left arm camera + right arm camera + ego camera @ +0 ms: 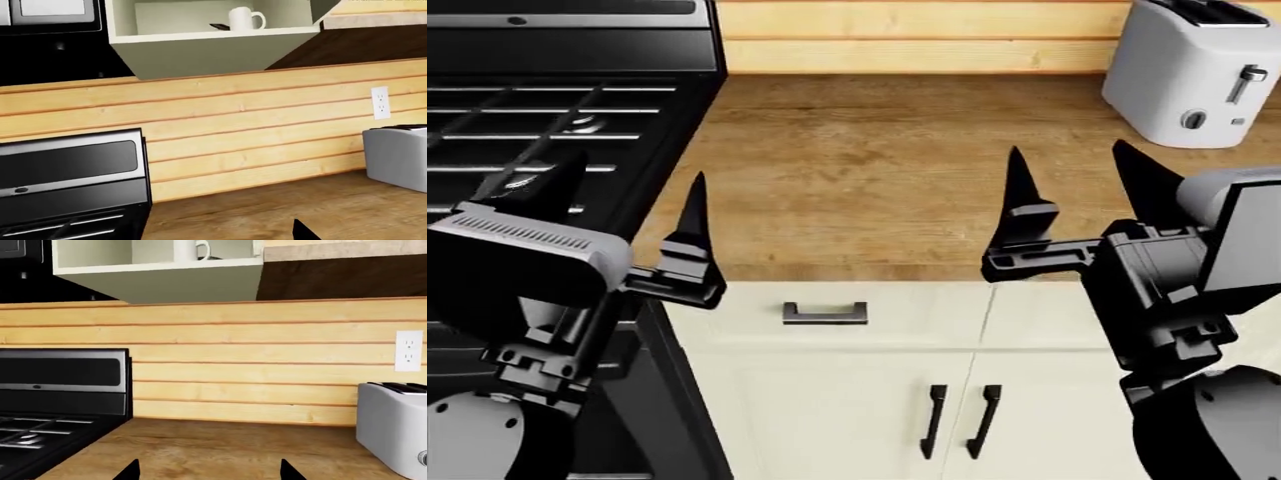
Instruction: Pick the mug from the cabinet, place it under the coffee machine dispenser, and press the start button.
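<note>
Both arms low over wood counter (868, 160), nothing held. Left gripper (627, 215) & right gripper (1074, 195): fingers spread apart, empty. Mug (245, 19) high above, well apart, in open cabinet (207, 42). Risk: steep reach, clipping cabinet lip or tipping mug.

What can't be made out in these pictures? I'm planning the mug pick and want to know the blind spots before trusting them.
- Coffee machine dispenser and start button: in no view.
- The mug: whole in the left wrist view, but in the right wrist view cut by the top edge.
- Dark item beside the mug: too small to identify.
- The toaster: cut by the frame edge in all views.
- Left gripper: one of its fingers is clear, the other blends into the dark stove.
</note>
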Tool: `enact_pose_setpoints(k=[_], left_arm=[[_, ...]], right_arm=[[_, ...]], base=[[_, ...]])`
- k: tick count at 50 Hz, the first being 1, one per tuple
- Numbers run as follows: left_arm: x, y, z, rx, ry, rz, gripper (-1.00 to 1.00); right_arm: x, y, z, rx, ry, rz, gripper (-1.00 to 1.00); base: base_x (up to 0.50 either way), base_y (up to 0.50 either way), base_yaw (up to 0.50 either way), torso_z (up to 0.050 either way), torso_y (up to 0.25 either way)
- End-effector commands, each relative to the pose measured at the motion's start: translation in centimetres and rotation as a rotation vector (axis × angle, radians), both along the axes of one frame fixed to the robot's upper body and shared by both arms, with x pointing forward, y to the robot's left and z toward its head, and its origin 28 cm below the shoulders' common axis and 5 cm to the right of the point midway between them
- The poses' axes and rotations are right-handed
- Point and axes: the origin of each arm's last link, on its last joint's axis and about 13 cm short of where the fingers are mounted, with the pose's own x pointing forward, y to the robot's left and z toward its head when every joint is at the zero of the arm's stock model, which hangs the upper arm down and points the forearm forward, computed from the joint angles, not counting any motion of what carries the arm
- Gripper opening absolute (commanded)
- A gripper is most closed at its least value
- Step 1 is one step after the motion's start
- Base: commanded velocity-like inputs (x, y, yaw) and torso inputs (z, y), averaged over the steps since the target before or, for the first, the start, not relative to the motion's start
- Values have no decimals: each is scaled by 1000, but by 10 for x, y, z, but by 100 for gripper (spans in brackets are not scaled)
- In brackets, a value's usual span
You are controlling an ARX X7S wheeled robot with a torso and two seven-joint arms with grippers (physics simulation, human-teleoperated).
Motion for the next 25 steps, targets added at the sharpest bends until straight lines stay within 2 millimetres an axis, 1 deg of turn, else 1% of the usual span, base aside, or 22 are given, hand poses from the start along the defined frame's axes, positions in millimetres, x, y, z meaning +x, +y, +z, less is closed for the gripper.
enact_pose_setpoints(k=[1, 12, 21, 24, 25], left_arm=[[-1, 2, 4, 5, -14, 9, 100], [-2, 2, 3, 8, -13, 4, 100], [-5, 1, 4, -4, -24, 3, 100], [-6, 0, 4, -2, -21, 10, 100], [-6, 0, 4, 0, -19, 10, 100]], right_arm=[[-4, 2, 6, -25, -48, 8, 100], [-7, 3, 10, -56, -85, -18, 100], [-5, 4, 10, -83, -99, -35, 100], [-6, 5, 9, -139, -106, -61, 100], [-7, 6, 9, -153, -106, -64, 100]], base=[[70, 500, 0, 46, 55], [124, 500, 0, 46, 57], [104, 500, 0, 46, 56], [0, 484, 0, 38, 11], [0, 500, 0, 3, 0]])
